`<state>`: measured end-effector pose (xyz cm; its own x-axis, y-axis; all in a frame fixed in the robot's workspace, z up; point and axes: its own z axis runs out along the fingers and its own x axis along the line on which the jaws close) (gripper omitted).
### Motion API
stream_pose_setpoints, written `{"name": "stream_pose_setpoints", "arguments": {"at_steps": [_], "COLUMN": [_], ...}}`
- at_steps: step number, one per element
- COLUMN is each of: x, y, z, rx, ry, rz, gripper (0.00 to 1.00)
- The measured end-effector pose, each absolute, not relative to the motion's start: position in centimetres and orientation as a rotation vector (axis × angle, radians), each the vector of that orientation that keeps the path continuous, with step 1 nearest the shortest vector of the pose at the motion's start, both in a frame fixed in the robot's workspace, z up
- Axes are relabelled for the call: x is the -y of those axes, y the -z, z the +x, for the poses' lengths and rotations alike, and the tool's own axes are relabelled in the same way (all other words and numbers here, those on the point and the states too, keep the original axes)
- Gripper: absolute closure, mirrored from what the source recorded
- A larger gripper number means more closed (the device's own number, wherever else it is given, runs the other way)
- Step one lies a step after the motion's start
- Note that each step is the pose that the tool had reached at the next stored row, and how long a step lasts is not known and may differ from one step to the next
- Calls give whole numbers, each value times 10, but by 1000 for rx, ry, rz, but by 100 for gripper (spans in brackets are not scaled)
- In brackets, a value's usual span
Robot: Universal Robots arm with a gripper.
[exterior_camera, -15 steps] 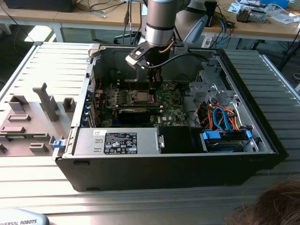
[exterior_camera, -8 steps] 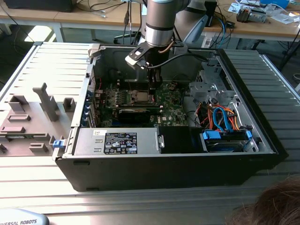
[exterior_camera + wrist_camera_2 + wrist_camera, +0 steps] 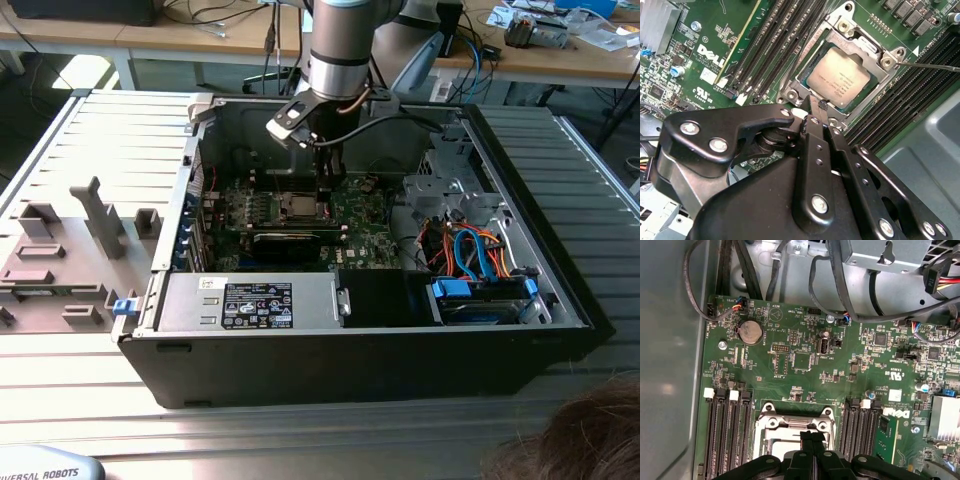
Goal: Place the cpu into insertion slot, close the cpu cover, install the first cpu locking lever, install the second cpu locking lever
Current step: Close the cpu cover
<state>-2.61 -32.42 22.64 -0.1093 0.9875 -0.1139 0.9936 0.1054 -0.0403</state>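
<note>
Claw (image 3: 325, 190) first, in the exterior view: we see it hanging straight down from the grey arm into an open computer case (image 3: 350, 365); its tips are low over the cpu (image 3: 300, 208), which sits on the green motherboard (image 3: 370, 215) near the middle of the case; orange and blue cables (image 3: 480, 250) bunch toward the exterior view's right; grey fixtures (image 3: 100, 215) stand on the table at the exterior view's left; a person's hair (image 3: 585, 435) shows at the lower corner.

In the second wrist view we look along the black claw (image 3: 816, 106); its two fingers are pressed together at the tips with nothing between them; the tips are just beside one edge of the insertion slot (image 3: 888, 61), and we cannot tell whether they touch it; the cpu (image 3: 838, 77) lies flat inside that slot, silver top facing up; a locking lever (image 3: 930, 65) juts out sideways from one corner of the slot; black memory slots (image 3: 785, 40) run along both sides.

In the first wrist view the closed claw (image 3: 812, 436) sits over the insertion slot (image 3: 771, 422); beyond it we see a round coin battery (image 3: 750, 332), black cables (image 3: 840, 285) and a finned heatsink (image 3: 942, 415).
</note>
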Motion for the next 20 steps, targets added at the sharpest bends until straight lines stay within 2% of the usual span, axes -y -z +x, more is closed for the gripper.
{"name": "stream_pose_setpoints", "arguments": {"at_steps": [20], "x": [324], "y": [-221], "z": [-28], "rx": [-2292], "ry": [164], "rz": [2057], "gripper": [89]}}
